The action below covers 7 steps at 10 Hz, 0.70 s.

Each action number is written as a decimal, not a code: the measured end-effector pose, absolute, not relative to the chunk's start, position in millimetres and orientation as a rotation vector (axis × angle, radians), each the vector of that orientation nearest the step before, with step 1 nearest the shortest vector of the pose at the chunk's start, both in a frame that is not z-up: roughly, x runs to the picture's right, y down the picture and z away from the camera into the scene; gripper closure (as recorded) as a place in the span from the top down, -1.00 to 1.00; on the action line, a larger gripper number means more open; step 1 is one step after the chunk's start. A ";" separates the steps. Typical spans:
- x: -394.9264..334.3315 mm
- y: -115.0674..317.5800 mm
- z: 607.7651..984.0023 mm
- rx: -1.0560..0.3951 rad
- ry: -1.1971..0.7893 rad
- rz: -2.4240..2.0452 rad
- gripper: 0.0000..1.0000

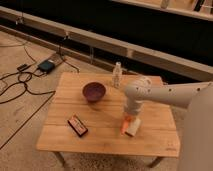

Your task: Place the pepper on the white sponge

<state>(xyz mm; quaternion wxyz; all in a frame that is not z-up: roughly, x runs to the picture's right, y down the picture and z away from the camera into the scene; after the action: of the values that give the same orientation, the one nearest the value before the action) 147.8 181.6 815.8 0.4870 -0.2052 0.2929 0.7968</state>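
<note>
Camera view, single frame. A wooden table (102, 135) was seen from above and to the near side, on a concrete floor with cables (20, 82) at far left.

The arm (165, 92) was reached in from the right, bent down over the right half of the table. The gripper (129, 120) was positioned low, directly over the white sponge (133, 129), near the right near corner. The fingers were clenched; something orange, taken to be the pepper (124, 126), was seen at the gripper's tip on the left edge of the sponge. Whether the pepper was gripped or merely resting against the sponge could not be told; contact between pepper and sponge looked likely but was partly hidden by the wrist.

Other items: a dark purple bowl (94, 92) left of centre at the far side, a small clear bottle (117, 75) at the far edge, a flat dark rectangle with red-orange markings (78, 125) near left. All were well apart from the sponge.

Handling, as a judgement: the pepper was assessed as small, light, rounded and smooth, so prone to rolling off. A pinch across its widest part was considered best. The sponge was judged soft and light, likely to shift or compress under a downward push. Release was judged safest with the pepper centred on the sponge top, not at the left edge.
</note>
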 end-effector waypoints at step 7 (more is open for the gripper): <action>163.3 186.7 821.2 -0.484 0.775 1.957 -0.45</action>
<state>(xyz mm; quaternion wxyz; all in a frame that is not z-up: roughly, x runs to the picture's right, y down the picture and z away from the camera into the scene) 163.3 186.7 821.2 0.4715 -0.1978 0.3166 0.7990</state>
